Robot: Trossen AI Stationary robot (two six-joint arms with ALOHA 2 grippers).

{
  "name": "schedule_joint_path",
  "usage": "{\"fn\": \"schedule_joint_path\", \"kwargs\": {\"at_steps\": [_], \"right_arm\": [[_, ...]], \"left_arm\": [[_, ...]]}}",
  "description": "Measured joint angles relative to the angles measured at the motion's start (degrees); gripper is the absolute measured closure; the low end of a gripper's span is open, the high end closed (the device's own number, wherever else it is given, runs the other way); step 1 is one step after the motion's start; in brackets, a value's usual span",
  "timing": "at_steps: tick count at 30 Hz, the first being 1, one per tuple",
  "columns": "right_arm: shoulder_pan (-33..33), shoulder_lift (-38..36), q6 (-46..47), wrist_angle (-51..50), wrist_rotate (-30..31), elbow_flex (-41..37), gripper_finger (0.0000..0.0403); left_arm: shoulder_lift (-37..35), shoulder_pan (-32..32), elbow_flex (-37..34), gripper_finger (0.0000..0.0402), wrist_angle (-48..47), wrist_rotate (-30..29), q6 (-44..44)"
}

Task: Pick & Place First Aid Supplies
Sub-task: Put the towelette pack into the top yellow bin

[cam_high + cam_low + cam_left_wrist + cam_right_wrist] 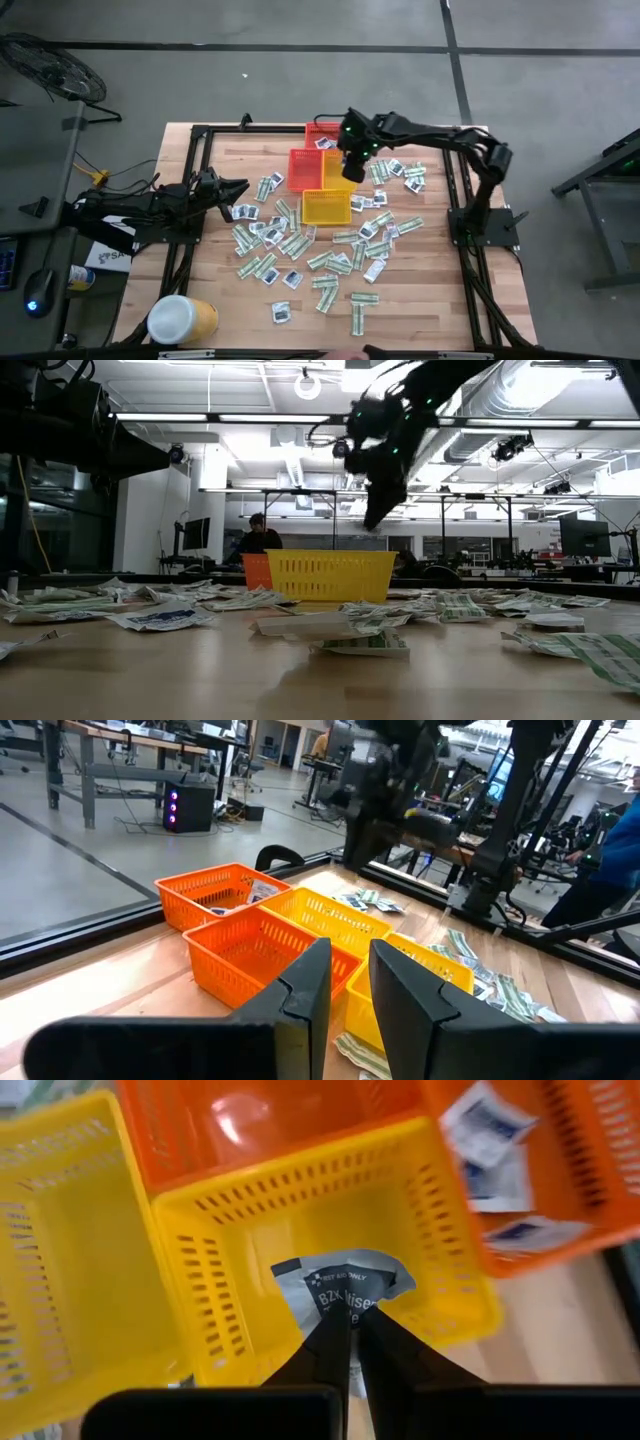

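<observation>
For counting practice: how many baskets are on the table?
4, clustered mid-table: red basket at the back, orange basket before it, yellow basket beside that, under the right gripper, second yellow basket in front. None seems hidden.

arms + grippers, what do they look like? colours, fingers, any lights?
Both arms are black and jointed. The right gripper has two slim dark fingers tapering to points; green lights glow on its wrist. The left gripper has two black fingers tapering to narrow tips.
</observation>
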Motion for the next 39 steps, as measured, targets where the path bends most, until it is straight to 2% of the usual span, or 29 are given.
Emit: {"fn": "schedule_joint_path", "kwargs": {"at_steps": [7, 17, 28, 31, 39], "right_arm": [[0.22, 6.0, 1.75, 0.02, -3.56, 1.25, 0.0381], [0.09, 6.39, 2.89, 0.32, -3.59, 1.31, 0.037], [-0.56, 6.03, 7.24, -0.44, -4.11, 1.31, 0.0299], [-1.39, 4.32, 8.07, -2.77, -2.91, 1.31, 0.0285], [-5.75, 0.09, 11.78, -15.8, 6.35, 1.31, 0.0277]], "left_arm": [[0.0, 0.01, 0.01, 0.0328, 0.0, 0.01, 0.0], [-0.02, -0.01, -0.01, 0.0328, 0.0, -0.01, 0.0], [-0.01, 0.0, -0.01, 0.0328, 0.0, 0.0, 0.0], [0.0, 0.01, -0.01, 0.0328, 0.0, 0.01, 0.0], [-0.02, -0.01, -0.01, 0.0328, 0.0, -0.01, 0.0]]}}
